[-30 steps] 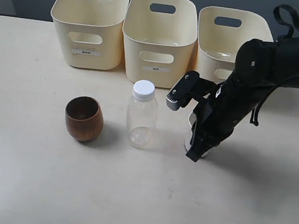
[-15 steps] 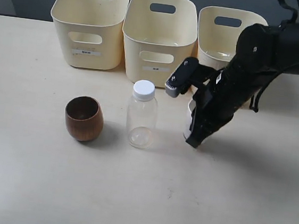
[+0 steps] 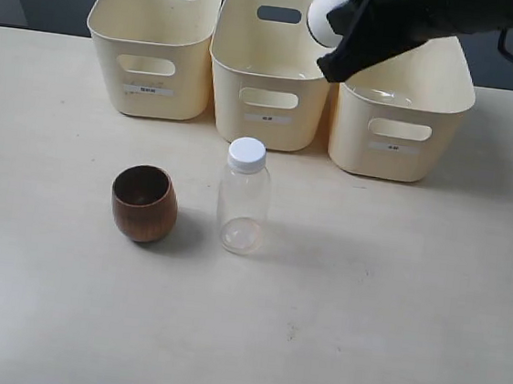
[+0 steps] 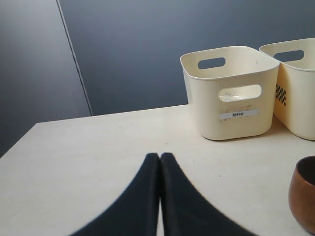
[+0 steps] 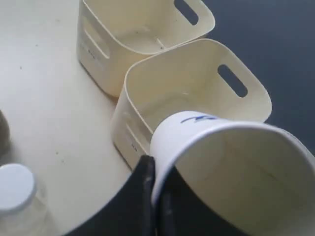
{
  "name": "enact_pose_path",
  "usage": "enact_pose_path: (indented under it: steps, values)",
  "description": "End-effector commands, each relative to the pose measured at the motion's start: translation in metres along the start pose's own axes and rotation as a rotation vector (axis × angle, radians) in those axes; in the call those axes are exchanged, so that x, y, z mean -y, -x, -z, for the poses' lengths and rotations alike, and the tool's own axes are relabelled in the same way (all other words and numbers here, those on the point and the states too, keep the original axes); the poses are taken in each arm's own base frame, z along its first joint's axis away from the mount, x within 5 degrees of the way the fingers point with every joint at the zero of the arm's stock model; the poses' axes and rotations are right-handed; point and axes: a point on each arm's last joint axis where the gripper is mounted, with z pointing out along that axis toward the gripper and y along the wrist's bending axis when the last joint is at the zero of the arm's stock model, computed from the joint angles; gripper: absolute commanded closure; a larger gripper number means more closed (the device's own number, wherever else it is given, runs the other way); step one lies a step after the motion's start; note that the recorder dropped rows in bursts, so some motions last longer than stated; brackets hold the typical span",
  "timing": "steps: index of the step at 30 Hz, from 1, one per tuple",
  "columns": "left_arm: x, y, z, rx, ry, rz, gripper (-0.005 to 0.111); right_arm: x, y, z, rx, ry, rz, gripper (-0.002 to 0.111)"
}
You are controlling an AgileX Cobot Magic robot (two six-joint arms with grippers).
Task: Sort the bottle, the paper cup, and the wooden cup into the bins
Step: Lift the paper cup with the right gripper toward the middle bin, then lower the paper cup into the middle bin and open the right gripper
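Above the near right corner of the middle bin, the paper cup hangs tilted in the right gripper, whose fingers are clamped on the cup's wall just below the rolled rim. One finger lies outside the wall and one inside. The right wrist view looks into the cup's mouth, where only its white inner wall shows. Two alike cream bins flank the middle bin, the left bin and the right bin, each just beside it, with oval handle cutouts and a small white label on the front. The middle bin's pale floor is visible through its open top. In front of the middle bin, well apart from it, the bottle stands upright with its white cap on. The wooden cup stands upright further to the left, near the bottle but not touching it, its mouth showing a dark interior. All rest on a pale cream surface, and a dark blue-grey wall rises behind the bins. The left gripper hovers high over the surface with its fingers pressed together, holding nothing, to the left of the left bin.
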Motion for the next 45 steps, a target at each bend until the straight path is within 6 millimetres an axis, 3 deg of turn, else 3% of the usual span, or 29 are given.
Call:
enact_pose_path:
  steps: [1, 7, 11, 14, 21, 40, 45]
  values:
    - [0.000, 0.000, 0.000, 0.010, 0.002, 0.002, 0.107, 0.011, 0.014, -0.021, 0.078, -0.038, -0.090, 0.109]
    - [0.000, 0.000, 0.000, 0.010, 0.002, 0.002, 0.107, 0.021, 0.017, -0.096, 0.005, 0.020, -0.099, 0.109]
    - [0.000, 0.000, 0.000, 0.010, 0.002, 0.002, 0.107, 0.023, 0.012, -0.128, -0.018, 0.029, -0.103, 0.109]
    - [0.000, 0.000, 0.000, 0.010, 0.002, 0.002, 0.107, 0.024, 0.008, -0.139, -0.025, 0.025, -0.107, 0.109]
    - [0.000, 0.000, 0.000, 0.010, 0.002, 0.002, 0.107, 0.023, -0.002, -0.153, -0.032, 0.011, -0.108, 0.109]
    - [0.000, 0.000, 0.000, 0.010, 0.002, 0.002, 0.107, 0.029, 0.004, -0.154, 0.031, -0.058, -0.115, 0.109]
    - [0.000, 0.000, 0.000, 0.010, 0.002, 0.002, 0.107, 0.026, -0.006, -0.165, 0.002, -0.047, -0.111, 0.109]
